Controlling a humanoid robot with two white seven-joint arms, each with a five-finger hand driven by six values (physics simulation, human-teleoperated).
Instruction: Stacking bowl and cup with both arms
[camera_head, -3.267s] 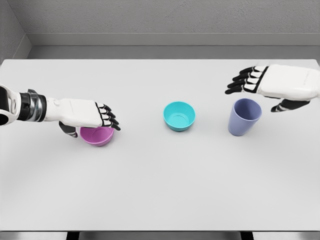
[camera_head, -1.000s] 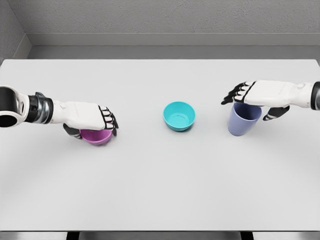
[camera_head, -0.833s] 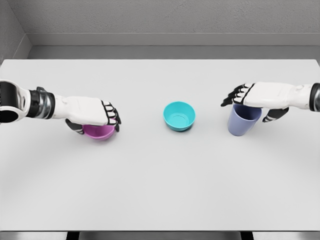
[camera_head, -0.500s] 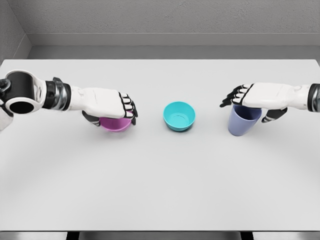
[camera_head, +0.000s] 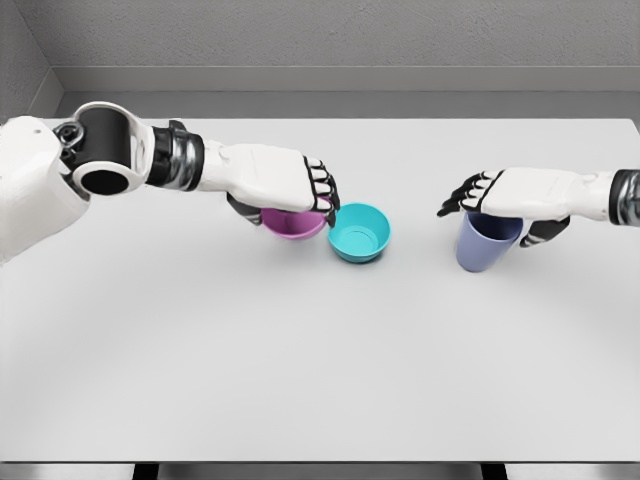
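beside teal bowl (camera_head: 358, 232): left robot hand (camera_head: 283, 186) gripping pink bowl (camera_head: 292, 223).

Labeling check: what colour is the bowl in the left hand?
Pink-purple bowl, under the left hand; head view.

A broad, pale grey table (camera_head: 320, 380) fills most of the view, its surface smooth and evenly lit, with only soft shadows; behind its far edge runs a darker grey ledge (camera_head: 350, 78); above that stands a rough, speckled grey wall (camera_head: 330, 30); a second wall (camera_head: 22, 60) angles in at the left corner.
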